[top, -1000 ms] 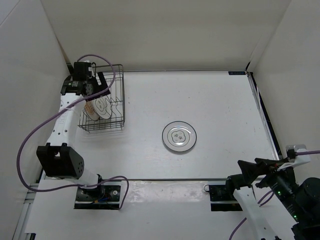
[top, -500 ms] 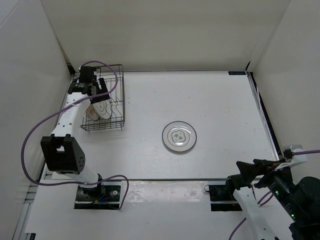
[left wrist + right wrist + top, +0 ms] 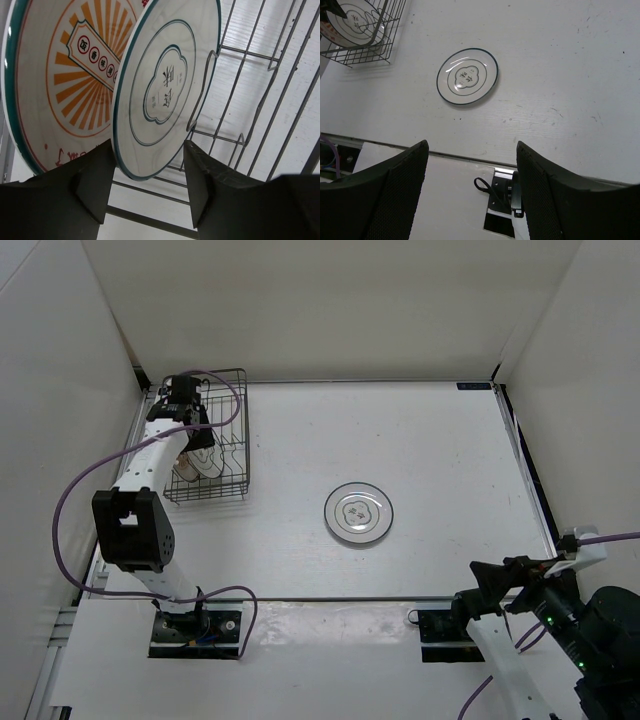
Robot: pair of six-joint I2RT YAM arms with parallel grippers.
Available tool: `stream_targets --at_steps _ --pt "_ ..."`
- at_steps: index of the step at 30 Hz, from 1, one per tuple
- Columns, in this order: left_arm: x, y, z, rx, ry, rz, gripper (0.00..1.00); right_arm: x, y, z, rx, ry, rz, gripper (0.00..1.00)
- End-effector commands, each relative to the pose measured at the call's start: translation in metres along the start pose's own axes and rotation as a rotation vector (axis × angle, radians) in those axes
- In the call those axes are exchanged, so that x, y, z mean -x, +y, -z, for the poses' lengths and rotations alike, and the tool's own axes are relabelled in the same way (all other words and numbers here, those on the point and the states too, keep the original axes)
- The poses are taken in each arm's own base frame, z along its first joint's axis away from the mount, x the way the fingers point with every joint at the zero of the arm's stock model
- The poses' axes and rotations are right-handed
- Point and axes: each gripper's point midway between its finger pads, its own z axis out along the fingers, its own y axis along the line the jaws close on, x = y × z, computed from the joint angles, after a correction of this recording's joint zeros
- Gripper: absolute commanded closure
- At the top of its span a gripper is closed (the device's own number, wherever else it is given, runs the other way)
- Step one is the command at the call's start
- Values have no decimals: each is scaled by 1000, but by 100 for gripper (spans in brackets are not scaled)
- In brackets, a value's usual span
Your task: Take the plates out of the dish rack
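Observation:
The dark wire dish rack (image 3: 236,436) stands at the far left of the table. Two plates stand upright in it. One has an orange sunburst pattern (image 3: 60,75). The other is white with a dark rim and dark wavy centre motif (image 3: 165,85). A third plate (image 3: 358,513) with the same motif lies flat mid-table and also shows in the right wrist view (image 3: 467,76). My left gripper (image 3: 194,430) is down inside the rack, open (image 3: 149,150), with the motif plate's edge between its fingers. My right gripper (image 3: 503,575) is open and empty (image 3: 472,155) over the near right edge.
The rack's wires and divider prongs (image 3: 260,115) lie close around my left gripper. White walls enclose the table on three sides. The rack also shows in the right wrist view (image 3: 390,30). The right arm's base plate (image 3: 530,195) is just below my right gripper.
My left gripper has dropped from above the rack's far left corner down into the rack, onto the upright plates. The right arm has barely shifted.

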Motion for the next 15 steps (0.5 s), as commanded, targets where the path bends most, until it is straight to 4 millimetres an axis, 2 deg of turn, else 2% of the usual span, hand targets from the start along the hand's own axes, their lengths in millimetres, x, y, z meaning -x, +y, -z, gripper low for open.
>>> stream_targets --at_steps 1,3,9,15 --pt "16 6 6 29 -52 6 36 -66 -14 15 -65 285 -46 26" --pt "14 7 5 33 -48 2 38 -65 -14 13 -69 287 -46 26" --pt "13 5 2 32 -41 -4 51 -68 -15 10 -72 307 -56 26" --pt "14 3 1 29 -35 -14 68 -70 -18 11 -85 305 -54 26"
